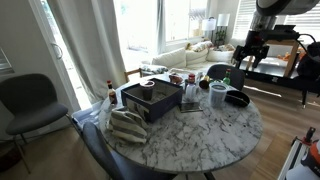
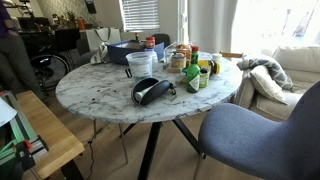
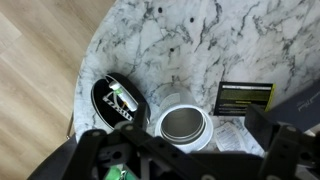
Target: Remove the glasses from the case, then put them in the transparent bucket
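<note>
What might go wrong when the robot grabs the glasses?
The case lies near the table edge, so a nudge may push it off. The bucket stands right beside it, so the gripper might knock it on the way down. The glasses look thin and may slip.

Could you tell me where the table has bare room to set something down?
The widest bare patch lies on the round marble table's side away from the bottles. Crowded: the small bottles beside the clear cylindrical plastic bucket.

Glasses (image 3: 121,103) inside the case (image 3: 100,98), just beside the transparent bucket (image 3: 207,126), on the table (image 3: 200,40)
</note>
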You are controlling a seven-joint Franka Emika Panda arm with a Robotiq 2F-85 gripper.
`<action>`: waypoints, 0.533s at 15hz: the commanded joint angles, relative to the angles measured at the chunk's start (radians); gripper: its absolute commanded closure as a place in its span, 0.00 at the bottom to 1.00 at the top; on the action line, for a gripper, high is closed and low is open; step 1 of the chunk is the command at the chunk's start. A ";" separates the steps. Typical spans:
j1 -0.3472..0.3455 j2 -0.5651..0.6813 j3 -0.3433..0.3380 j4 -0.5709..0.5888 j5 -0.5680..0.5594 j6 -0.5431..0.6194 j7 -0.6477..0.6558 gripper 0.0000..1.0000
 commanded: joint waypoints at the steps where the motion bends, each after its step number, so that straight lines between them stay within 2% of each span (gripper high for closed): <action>1: -0.026 0.086 -0.079 0.006 -0.063 -0.017 -0.178 0.00; 2: -0.042 0.117 -0.085 0.027 -0.057 -0.044 -0.150 0.00; 3: -0.027 0.054 -0.060 -0.001 -0.037 -0.012 -0.123 0.00; 7: -0.045 0.104 -0.082 0.010 -0.042 -0.018 -0.143 0.00; 8: -0.042 0.109 -0.097 -0.011 -0.061 -0.001 -0.202 0.00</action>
